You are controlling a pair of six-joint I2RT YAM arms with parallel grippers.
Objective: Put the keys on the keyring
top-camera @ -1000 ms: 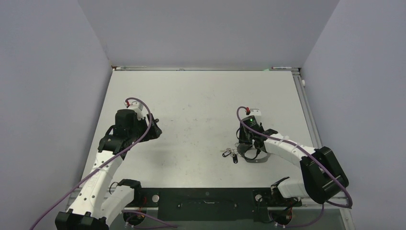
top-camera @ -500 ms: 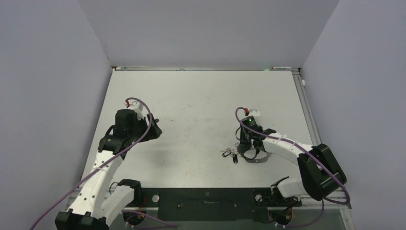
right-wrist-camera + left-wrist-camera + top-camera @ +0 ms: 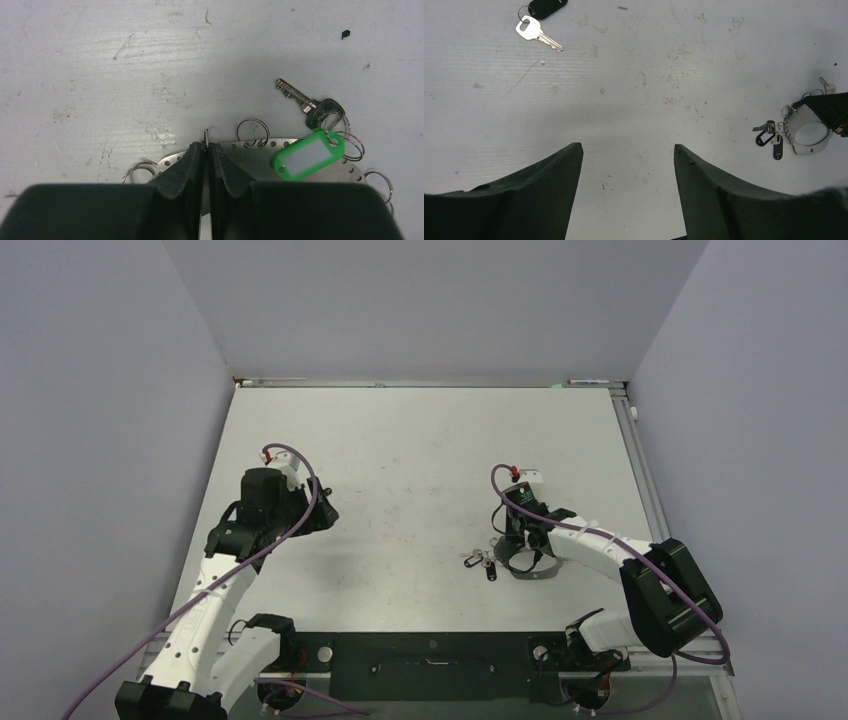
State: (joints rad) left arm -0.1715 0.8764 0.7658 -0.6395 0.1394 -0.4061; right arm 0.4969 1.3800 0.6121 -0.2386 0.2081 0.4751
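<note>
Left hand [image 3: 626, 146] hovers, spread wide; right hand [image 3: 206, 145] reaches low, pinched closed.

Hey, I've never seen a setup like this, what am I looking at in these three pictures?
Two robot arms are bolted to the near edge of a table. One picture looks down from above; the other two come from a camera on each wrist. The left gripper is open and empty over the table; a silver key lies further off. The right gripper is pinched shut on what looks like a small ring at the edge of the metal keyring, which has more small rings, a green tag and a black-headed key by it.
</note>
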